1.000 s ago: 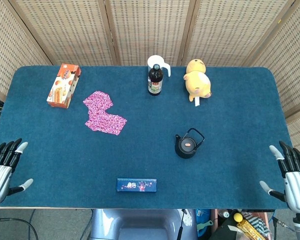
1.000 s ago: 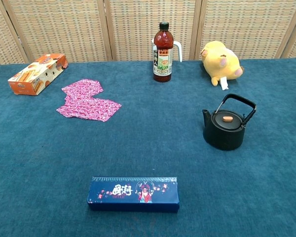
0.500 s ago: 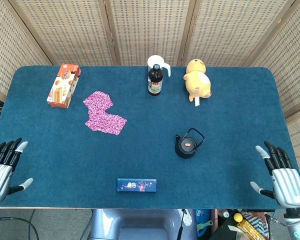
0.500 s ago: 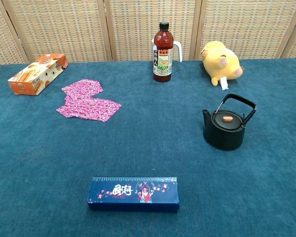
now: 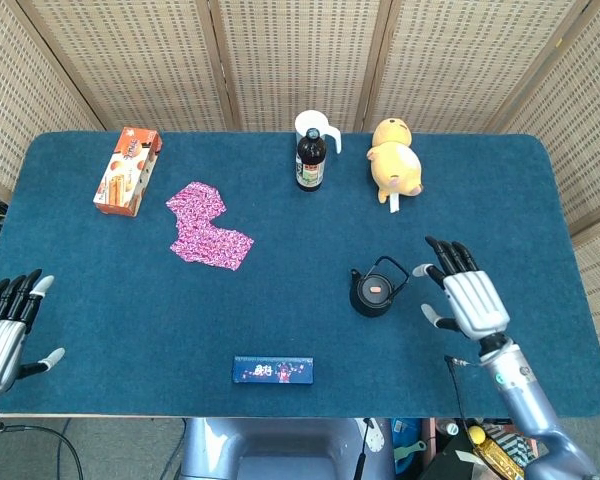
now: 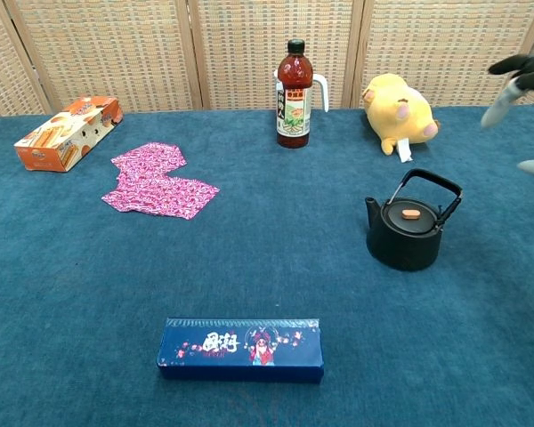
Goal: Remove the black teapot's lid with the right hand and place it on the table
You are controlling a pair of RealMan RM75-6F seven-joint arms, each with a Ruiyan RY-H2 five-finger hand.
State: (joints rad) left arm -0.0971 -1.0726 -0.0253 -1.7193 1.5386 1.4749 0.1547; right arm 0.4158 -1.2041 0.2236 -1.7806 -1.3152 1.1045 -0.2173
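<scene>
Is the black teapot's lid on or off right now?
On. The lid sits on the teapot; the right hand is beside it, not touching.

An orange snack box [image 5: 127, 171] lies near the far left corner of the blue table [image 5: 100, 290]. A pink patterned cloth [image 5: 208, 227] lies flat beside it. At the far edge a dark bottle [image 5: 310, 160] stands before a white jug [image 5: 318, 127], with a yellow plush toy [image 5: 395, 160] just beside them. A long dark-blue box [image 5: 272, 370] lies near the front edge.
</scene>
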